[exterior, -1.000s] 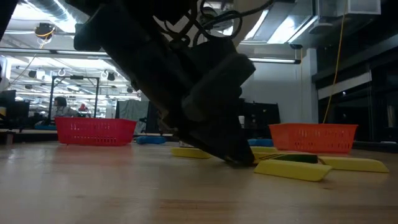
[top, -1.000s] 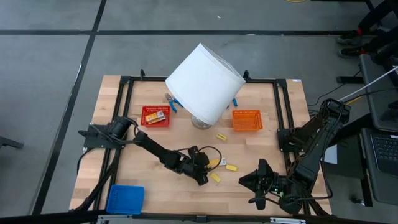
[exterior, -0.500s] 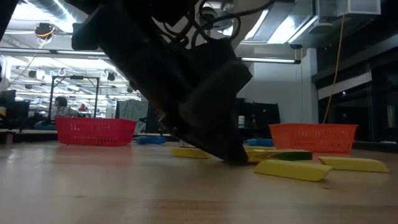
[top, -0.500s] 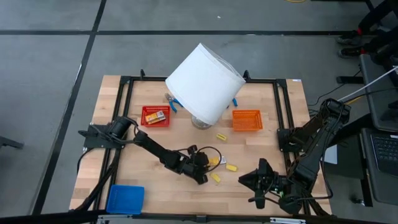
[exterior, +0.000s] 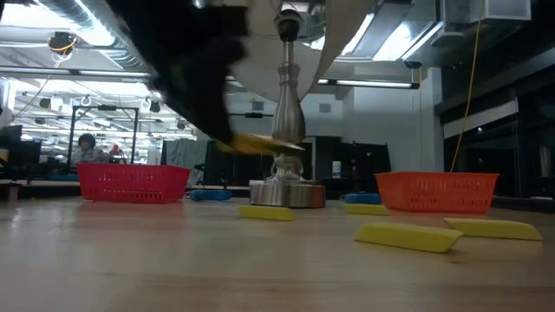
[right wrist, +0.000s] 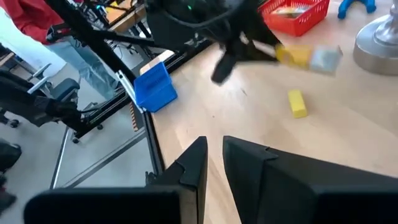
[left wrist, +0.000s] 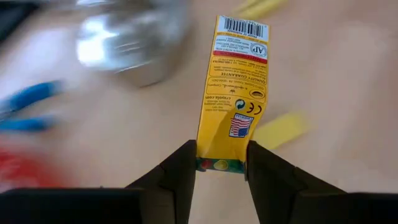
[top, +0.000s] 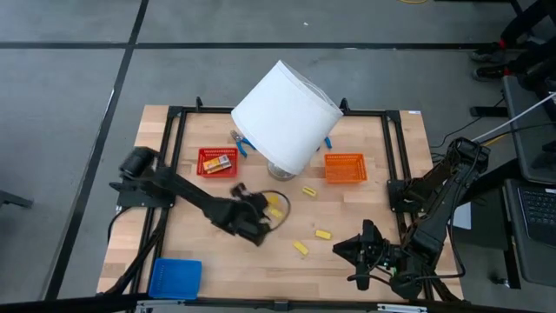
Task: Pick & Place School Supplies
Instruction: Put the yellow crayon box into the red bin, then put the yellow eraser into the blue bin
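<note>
Wooden tabletop (top: pixel 365 139) under a tilted white lampshade (top: pixel 285 116); my left gripper (left wrist: pixel 219 169) pinches the bottom end of a yellow-orange crayon packet (left wrist: pixel 235 93), which juts forward past my fingers (left wrist: pixel 180 171), lifted off the wood between the red basket (top: pixel 217 162) and the lamp base (exterior: pixel 287 192). My right gripper (right wrist: pixel 214 163) waits near the front right edge, fingers nearly pressed together. From table height my arm is a dark blur, the packet barely made out.
</note>
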`<state>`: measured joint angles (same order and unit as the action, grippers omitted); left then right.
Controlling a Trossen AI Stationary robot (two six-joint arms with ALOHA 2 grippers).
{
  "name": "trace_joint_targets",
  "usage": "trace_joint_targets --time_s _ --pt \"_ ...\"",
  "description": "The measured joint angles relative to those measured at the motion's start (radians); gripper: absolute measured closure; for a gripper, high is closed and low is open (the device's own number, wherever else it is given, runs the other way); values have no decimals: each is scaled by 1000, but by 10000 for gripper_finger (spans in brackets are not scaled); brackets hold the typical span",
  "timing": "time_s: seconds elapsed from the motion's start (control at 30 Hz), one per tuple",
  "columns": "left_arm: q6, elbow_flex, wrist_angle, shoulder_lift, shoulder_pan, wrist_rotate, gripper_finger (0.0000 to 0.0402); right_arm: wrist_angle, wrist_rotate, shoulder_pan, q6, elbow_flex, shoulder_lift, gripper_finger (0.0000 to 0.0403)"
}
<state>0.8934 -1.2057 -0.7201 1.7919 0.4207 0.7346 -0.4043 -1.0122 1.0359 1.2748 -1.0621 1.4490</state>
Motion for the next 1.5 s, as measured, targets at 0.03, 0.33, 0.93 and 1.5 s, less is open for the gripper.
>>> trace_joint_targets --time_s 0.03,0.33,0.93,1.5 --pt "48 0 -82 -33 4 15 277 0 -2 -2 -4 0 0 348" --pt "599 95 -754 -273 -22 -6 277 -4 -100 -7 -34 0 0 348" --pt "107 512 -284 -638 -344 -119 193 5 -125 -18 -29 0 0 348" --pt "-336 512 278 -821 9 -383 166 -4 -142 -54 -76 0 0 348"
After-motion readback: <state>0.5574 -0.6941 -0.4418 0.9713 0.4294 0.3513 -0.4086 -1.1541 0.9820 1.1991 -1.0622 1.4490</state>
